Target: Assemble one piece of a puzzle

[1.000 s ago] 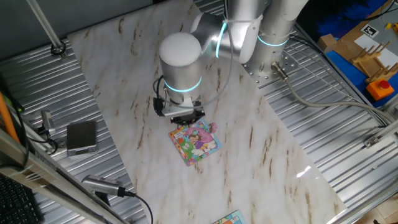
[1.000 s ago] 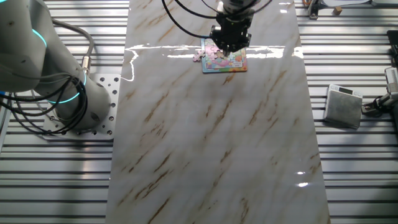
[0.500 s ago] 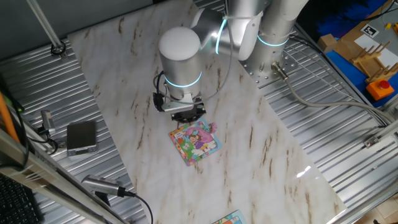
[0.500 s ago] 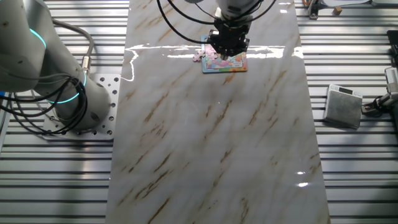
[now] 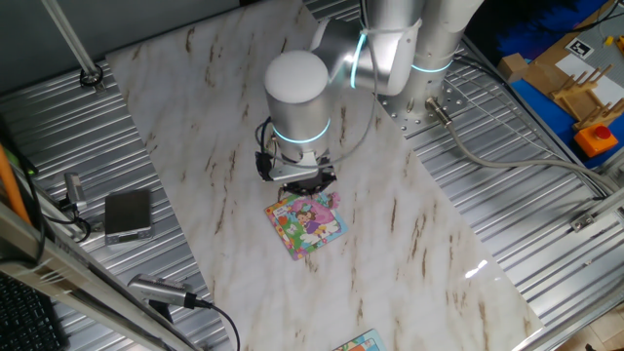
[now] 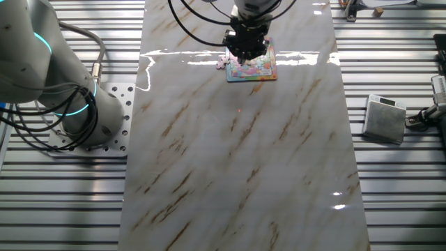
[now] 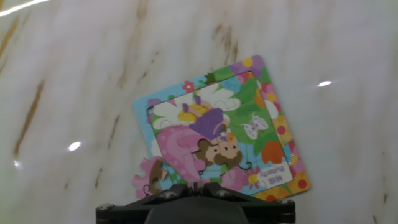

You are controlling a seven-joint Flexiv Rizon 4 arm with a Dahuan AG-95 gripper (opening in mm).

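Note:
The puzzle (image 7: 236, 124) is a small square cartoon board lying tilted on the marble sheet; it also shows in the fixed views (image 5: 310, 224) (image 6: 256, 68). The pink-purple piece (image 7: 147, 174) lies at the board's lower-left edge and sticks out past its border (image 5: 334, 201) (image 6: 221, 63). My gripper (image 7: 196, 185) hangs just over the board's near edge, right of the piece. Its fingers are pressed together with nothing visible between them. From the side cameras the gripper (image 5: 302, 183) (image 6: 245, 50) hides part of the board.
A grey box (image 5: 128, 214) (image 6: 385, 118) sits on the ribbed metal beside the marble sheet. A sliver of another board (image 5: 357, 343) shows at the sheet's near end. The arm's base (image 6: 77, 104) stands to one side, with cables.
The gripper has slid sideways along the board's edge, toward the side where the piece sticks out. Board and piece have not visibly moved.

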